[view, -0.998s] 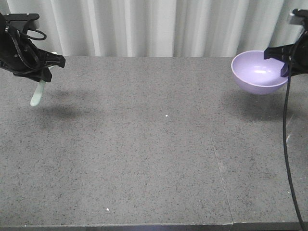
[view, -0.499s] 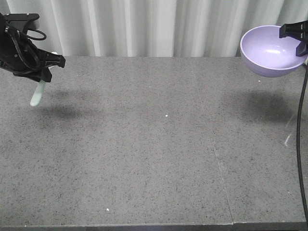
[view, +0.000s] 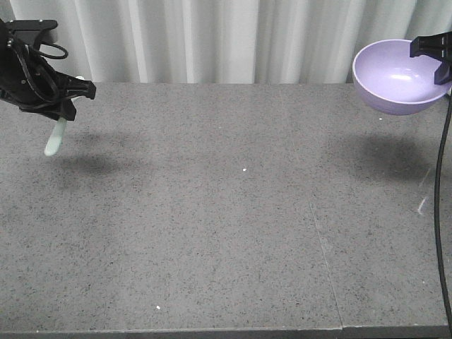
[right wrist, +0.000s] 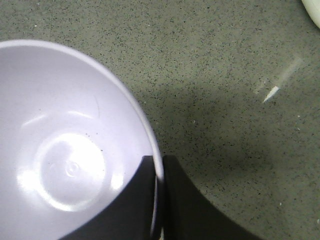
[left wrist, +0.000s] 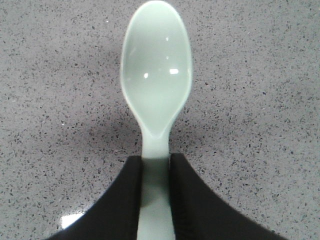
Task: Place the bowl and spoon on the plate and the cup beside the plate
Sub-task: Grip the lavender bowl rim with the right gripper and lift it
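At the far left, my left gripper (view: 69,104) hangs above the table, shut on the handle of the pale mint-green spoon (view: 55,140), whose scoop points to the back. The left wrist view shows the spoon (left wrist: 156,75) scoop-up, with the gripper (left wrist: 156,161) clamping its handle from both sides. At the far right, my right gripper (view: 424,51) holds the lavender bowl (view: 392,78) in the air by its rim. In the right wrist view that gripper (right wrist: 159,161) has one finger inside and one outside the wall of the bowl (right wrist: 65,150). The plate and the cup are out of view.
The grey speckled table (view: 226,212) has a seam running down its right part, and white curtains hang behind it. A black cable (view: 439,212) drops from the right arm. A pale rounded edge (right wrist: 313,7) shows at one corner; what it is cannot be told.
My right gripper has lifted the bowl up and a little to the right off the table level, then held still. The left gripper and spoon have not moved.
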Robot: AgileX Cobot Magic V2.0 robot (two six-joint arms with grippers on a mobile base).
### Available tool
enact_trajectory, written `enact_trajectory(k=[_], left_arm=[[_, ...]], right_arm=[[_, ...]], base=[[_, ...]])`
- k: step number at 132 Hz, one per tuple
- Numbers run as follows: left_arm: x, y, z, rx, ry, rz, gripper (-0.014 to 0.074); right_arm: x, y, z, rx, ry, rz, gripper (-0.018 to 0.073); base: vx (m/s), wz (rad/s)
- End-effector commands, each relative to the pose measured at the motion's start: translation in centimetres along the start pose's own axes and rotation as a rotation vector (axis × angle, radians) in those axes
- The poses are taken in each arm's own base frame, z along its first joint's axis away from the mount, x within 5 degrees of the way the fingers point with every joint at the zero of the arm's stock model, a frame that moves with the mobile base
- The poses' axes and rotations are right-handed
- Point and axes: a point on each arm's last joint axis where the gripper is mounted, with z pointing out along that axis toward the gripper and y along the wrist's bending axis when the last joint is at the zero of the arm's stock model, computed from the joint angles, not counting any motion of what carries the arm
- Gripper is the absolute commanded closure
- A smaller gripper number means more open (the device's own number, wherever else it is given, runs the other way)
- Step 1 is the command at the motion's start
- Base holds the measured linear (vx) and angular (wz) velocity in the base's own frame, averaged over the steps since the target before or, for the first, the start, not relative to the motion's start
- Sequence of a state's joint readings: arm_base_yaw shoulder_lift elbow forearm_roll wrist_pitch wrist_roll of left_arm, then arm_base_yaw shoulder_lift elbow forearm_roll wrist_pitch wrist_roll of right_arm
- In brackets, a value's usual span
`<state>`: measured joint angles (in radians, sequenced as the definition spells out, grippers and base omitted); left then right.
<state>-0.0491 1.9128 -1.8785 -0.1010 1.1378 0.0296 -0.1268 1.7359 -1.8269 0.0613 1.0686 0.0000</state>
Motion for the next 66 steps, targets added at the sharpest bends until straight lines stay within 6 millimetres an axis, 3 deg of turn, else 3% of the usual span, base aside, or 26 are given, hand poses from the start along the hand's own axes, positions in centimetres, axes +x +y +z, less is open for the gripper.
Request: enact_trajectory(k=[1,66], left_arm=[[-0.8,-0.68,-3.37,0.017,-0.124,0.005,0.0603],[-0.8,-0.68,-3.37,0.017,-0.124,0.005,0.0603]], right_arm=[[-1.18,0.13,-3.21,-0.002,-0.137,-0.014,0.0566],[-1.18,0.13,-3.21,-0.002,-0.137,-0.014,0.0566]], base=[[0.0,0.0],[0.0,0.0]])
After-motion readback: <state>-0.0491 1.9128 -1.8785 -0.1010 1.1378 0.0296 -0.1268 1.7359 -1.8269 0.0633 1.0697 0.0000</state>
